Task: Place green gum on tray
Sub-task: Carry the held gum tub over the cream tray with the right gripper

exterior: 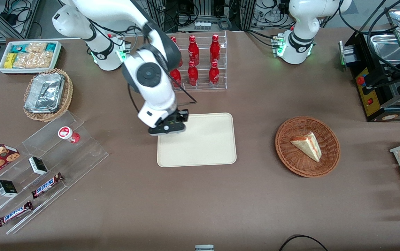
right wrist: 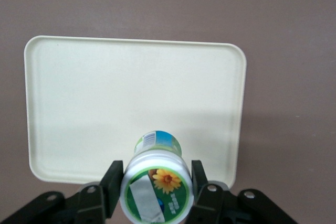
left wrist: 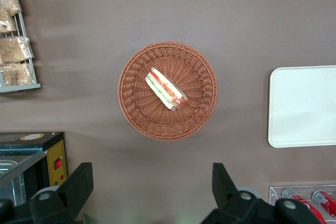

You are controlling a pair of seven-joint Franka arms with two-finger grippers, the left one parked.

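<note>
The green gum is clamped between the two fingers of the gripper, which press against its sides just under the white lid with its yellow flower mark — the bottle hangs above the tray, over the rim at the working arm's end. In the front view the bottle itself is hidden by the wrist. The cream tray lies flat on the brown table, nothing resting on its surface. Farther from the front camera stands a clear rack of red cola bottles. Toward the working arm's end, a stepped acrylic shelf carries a small red bottle, Snickers bars and small dark boxes; near it sits a wicker basket with a crumpled foil tray. Toward the parked arm's end, a round wicker basket holds a wrapped sandwich wedge.
</note>
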